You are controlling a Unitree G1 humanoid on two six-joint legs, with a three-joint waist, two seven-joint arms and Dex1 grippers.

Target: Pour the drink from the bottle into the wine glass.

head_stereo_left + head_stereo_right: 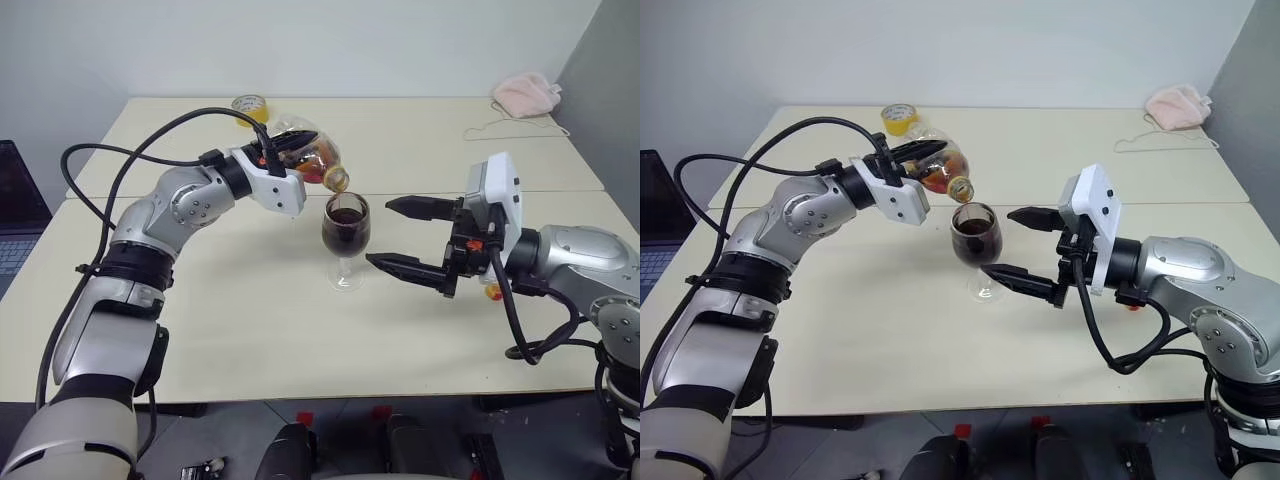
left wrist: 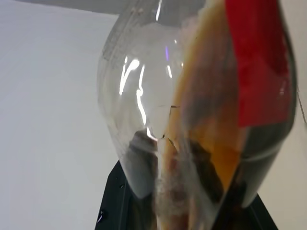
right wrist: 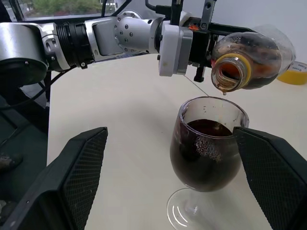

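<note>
- Cream surface [image 1: 250,340] under a grey wall.
- Mid-left: left gripper [image 1: 283,160], jaws clamped on the tipped bottle [image 1: 305,152]; hold its mouth over the rim, easing the tilt as the flow thins.
- Centre: glass [image 1: 346,228], mostly full of drink [image 3: 206,158].
- Right: right gripper [image 1: 405,236], jaws wide apart, pointing at the untouched glass.
- Only a drop shows at the bottle's mouth.

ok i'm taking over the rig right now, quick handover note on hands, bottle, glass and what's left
Left hand: shut on the bottle, tipped with its open mouth just above the wine glass.
Right hand: open, fingers pointing at the glass from the right, not gripping it.
Done: cap is off and the glass stands on the table, well filled with drink.
Left: a little drink remains in the bottle; finish pouring, tip it upright and set it down.
</note>
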